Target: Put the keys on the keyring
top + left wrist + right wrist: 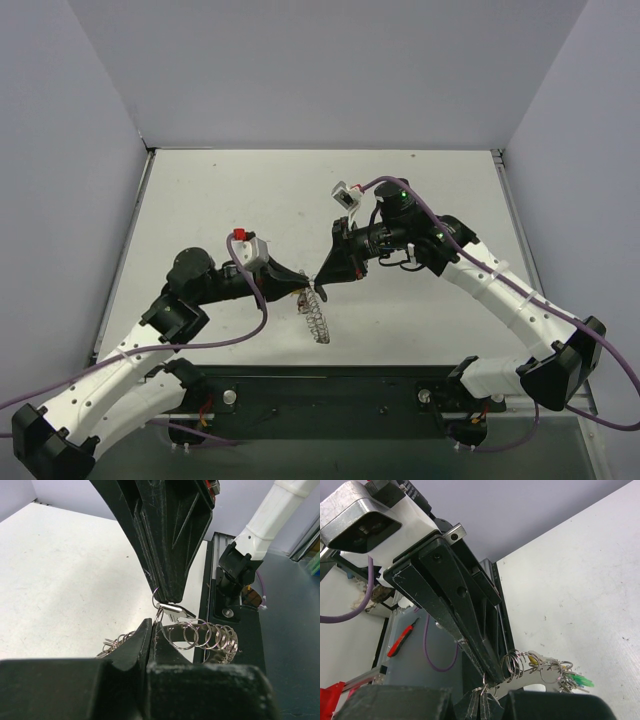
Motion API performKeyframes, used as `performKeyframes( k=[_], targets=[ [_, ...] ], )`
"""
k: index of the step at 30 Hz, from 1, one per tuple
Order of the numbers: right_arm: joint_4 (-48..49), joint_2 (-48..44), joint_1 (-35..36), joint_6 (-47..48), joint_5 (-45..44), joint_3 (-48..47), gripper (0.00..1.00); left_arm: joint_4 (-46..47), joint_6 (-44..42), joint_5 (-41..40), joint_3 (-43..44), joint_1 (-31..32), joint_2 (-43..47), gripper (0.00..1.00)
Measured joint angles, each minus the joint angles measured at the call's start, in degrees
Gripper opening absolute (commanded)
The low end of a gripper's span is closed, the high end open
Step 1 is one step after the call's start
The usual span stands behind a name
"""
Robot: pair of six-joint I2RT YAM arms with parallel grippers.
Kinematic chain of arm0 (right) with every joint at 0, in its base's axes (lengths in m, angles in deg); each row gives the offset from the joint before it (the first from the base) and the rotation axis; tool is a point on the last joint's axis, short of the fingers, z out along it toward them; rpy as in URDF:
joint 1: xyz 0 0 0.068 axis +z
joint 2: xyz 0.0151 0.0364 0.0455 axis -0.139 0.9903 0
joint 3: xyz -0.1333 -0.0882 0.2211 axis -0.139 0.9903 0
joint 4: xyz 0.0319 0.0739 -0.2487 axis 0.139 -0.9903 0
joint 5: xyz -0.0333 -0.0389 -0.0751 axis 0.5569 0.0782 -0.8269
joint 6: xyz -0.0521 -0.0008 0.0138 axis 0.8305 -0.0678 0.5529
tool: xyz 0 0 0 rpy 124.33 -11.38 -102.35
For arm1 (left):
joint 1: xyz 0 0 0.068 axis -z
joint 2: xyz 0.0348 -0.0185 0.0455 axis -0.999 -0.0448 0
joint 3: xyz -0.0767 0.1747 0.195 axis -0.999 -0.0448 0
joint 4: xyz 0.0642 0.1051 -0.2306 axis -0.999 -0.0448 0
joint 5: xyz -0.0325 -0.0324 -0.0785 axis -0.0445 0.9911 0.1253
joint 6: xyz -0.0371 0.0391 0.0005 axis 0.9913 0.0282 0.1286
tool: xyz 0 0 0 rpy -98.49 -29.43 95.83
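Closed left pincer pinches the coil-rimmed silver metal keyring at its top; closed right pincer seemingly nips a silver key there.

We log a white table, pale grey walls around it, and a black mounting plate at its near edge.

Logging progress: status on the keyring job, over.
Left gripper, right gripper shut, tip to tip on the keyring. Keys hang from it. Nothing in the way.
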Motion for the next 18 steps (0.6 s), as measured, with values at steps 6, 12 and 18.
performKeyframes(
  k=[6,12,18],
  targets=[
    [-0.85,0.50,-0.07,-0.07,-0.63,-0.94,0.00,-2.95,-1.44,-3.23,1.53,1.51,-0.44,0.00],
    [-2.43,1.18,-0.28,-0.04,-2.27,-2.19,0.00,-5.77,-3.06,-8.66,2.95,3.65,-1.05,0.00],
    [-3.58,2.56,-0.31,-0.02,-3.65,-4.72,0.00,-8.41,-5.25,-15.39,5.46,5.95,-2.38,0.00]
  ],
)
